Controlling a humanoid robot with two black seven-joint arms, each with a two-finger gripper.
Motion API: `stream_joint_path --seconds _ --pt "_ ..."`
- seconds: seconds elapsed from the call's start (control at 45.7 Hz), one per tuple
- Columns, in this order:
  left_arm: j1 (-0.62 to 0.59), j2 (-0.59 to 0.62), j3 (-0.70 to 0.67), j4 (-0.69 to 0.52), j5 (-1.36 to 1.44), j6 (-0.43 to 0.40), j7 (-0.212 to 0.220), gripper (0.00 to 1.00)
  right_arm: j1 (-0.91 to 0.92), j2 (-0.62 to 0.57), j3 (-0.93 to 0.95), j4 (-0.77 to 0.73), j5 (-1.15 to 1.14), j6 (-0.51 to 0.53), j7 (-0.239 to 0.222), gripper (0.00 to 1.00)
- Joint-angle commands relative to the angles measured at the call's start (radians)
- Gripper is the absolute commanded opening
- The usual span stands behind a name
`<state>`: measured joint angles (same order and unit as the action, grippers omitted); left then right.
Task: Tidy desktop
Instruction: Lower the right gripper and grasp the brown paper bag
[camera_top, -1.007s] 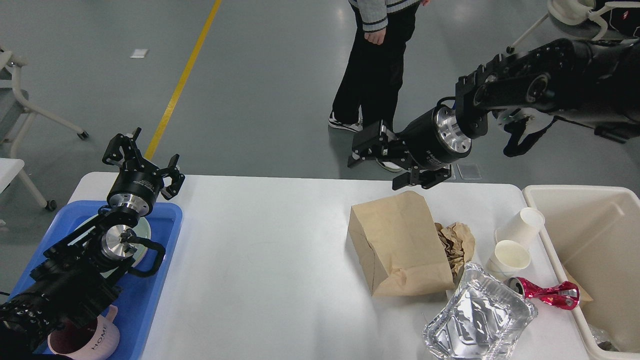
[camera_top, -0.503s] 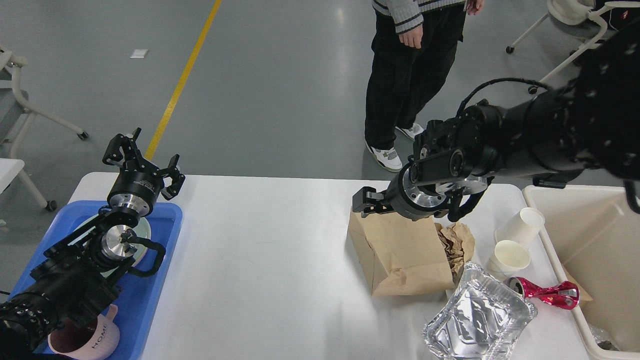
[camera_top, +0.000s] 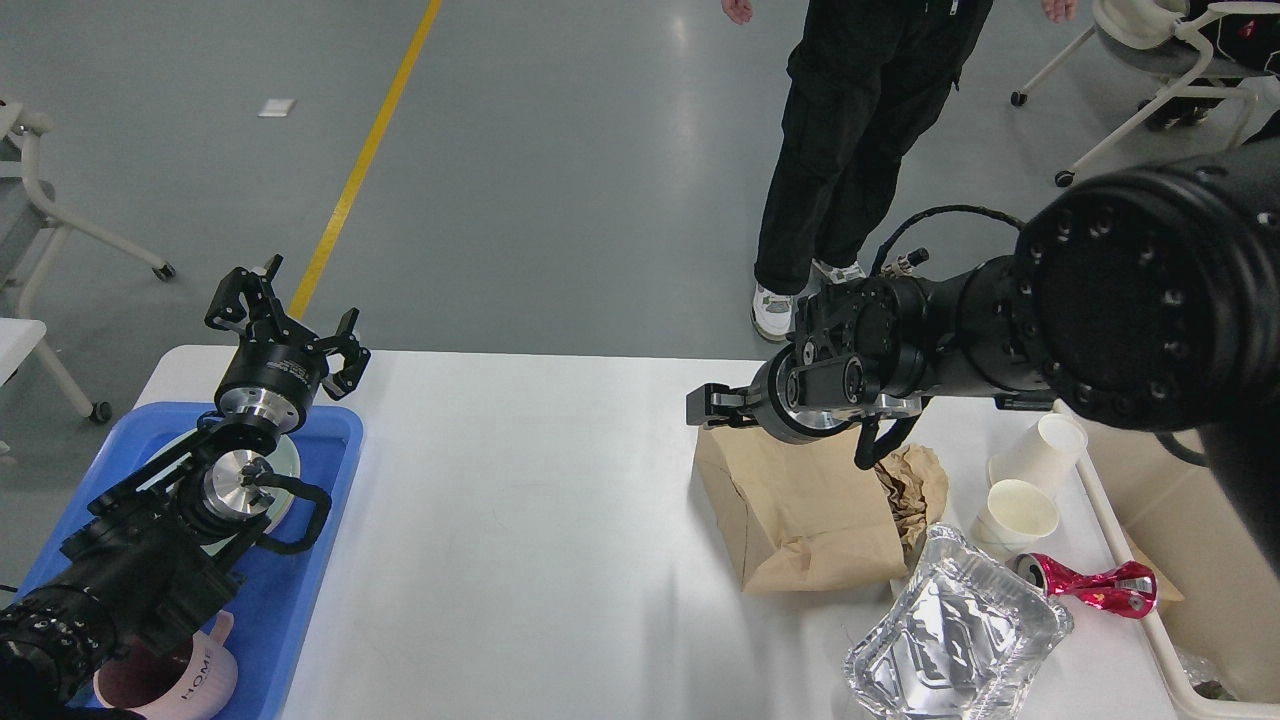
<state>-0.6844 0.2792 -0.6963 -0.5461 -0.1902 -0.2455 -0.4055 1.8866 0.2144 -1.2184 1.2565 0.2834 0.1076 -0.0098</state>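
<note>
The white desktop (camera_top: 520, 540) spans the view. On its right lie a brown paper bag (camera_top: 800, 510), crumpled brown paper (camera_top: 915, 490), two white paper cups (camera_top: 1040, 445) (camera_top: 1020, 512), a foil tray (camera_top: 960, 630) and a crushed red can (camera_top: 1090, 585). My right gripper (camera_top: 715, 408) is high at the bag's far left corner. It is dark and side-on, so I cannot tell how its fingers stand. My left gripper (camera_top: 285, 310) is open and empty above the far end of the blue tray (camera_top: 300, 600).
The blue tray holds a pale plate (camera_top: 288, 470) and a pink mug (camera_top: 180, 675). A cream bin (camera_top: 1180, 520) stands at the right edge, partly hidden by my right arm. A person (camera_top: 870, 150) stands beyond the table. Wheeled chairs stand at far left and far right.
My right arm has swung down and leftward from above the table's far edge to the bag's far corner. The person has stepped right. The left arm has not moved.
</note>
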Motion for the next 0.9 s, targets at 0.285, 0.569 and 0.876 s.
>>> stream_joint_path --seconds 0.285,0.569,0.876 --pt "0.0 0.0 -0.002 0.0 0.0 0.0 0.0 0.96 -0.001 0.003 0.065 0.001 0.002 0.009 0.001 1.0" --pt "0.009 -0.003 -0.023 0.0 0.0 0.0 -0.001 0.96 0.043 0.005 0.116 0.023 0.013 0.02 0.005 1.0" --pt "0.036 -0.018 -0.104 0.0 0.0 -0.005 -0.001 0.96 -0.034 0.0 0.108 0.009 -0.006 0.014 0.005 1.0"
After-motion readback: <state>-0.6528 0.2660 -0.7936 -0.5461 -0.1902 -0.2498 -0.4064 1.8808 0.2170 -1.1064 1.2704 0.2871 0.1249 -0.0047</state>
